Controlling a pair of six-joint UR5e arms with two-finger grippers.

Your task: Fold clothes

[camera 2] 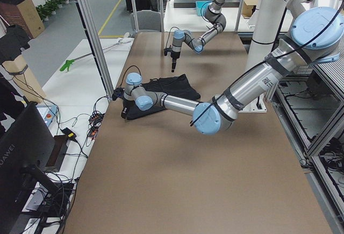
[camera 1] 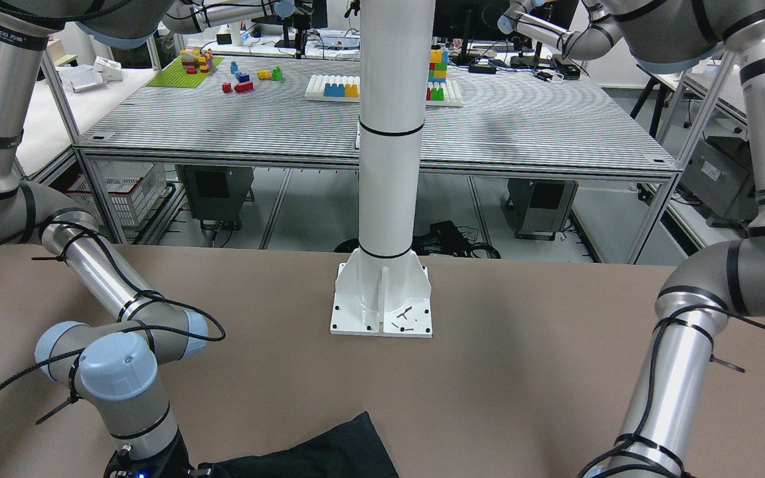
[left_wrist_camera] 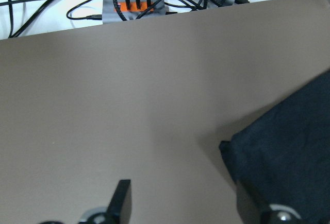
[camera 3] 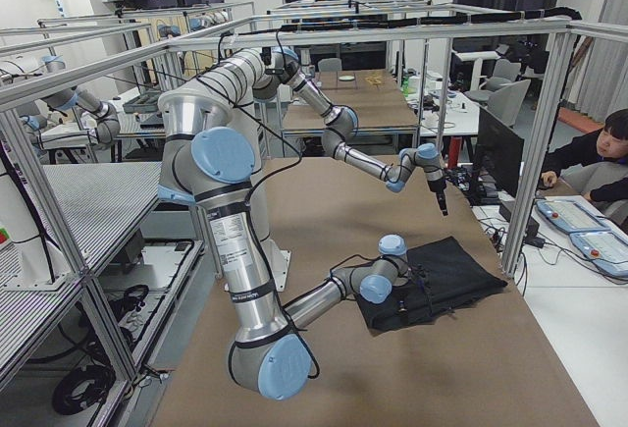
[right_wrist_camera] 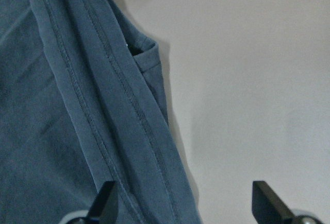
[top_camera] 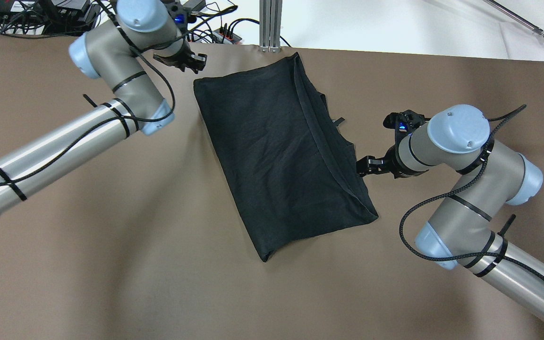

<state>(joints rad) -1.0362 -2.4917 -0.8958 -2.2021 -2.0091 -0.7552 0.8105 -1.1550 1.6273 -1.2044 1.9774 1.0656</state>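
- Your garment (top_camera: 276, 156) lies flat on the table (top_camera: 111, 264), set at a slant between the two arms, with doubled hems along the side nearest the right arm.
- The left gripper (top_camera: 191, 62) hovers just beside the garment's far corner, apart from it. In its wrist view the fingers (left_wrist_camera: 122, 203) are spread, with bare table between them and the cloth corner next to the other finger.
- The right gripper (top_camera: 362, 167) hovers at the hemmed edge. Its fingers (right_wrist_camera: 105, 201) are spread wide, one over the hem and the other over bare table. It does not touch the cloth.
- A metal post (top_camera: 270, 23) stands at the far table edge, just beyond the garment's far corner.
- A power strip (left_wrist_camera: 134, 2) with cables lies past that edge, near the left gripper.
- The white pole (camera 1: 392, 133) and its base plate (camera 1: 382, 312) stand on the robot's side, well apart from the garment.
- A person (camera 3: 603, 152) sits at a desk beyond the table.
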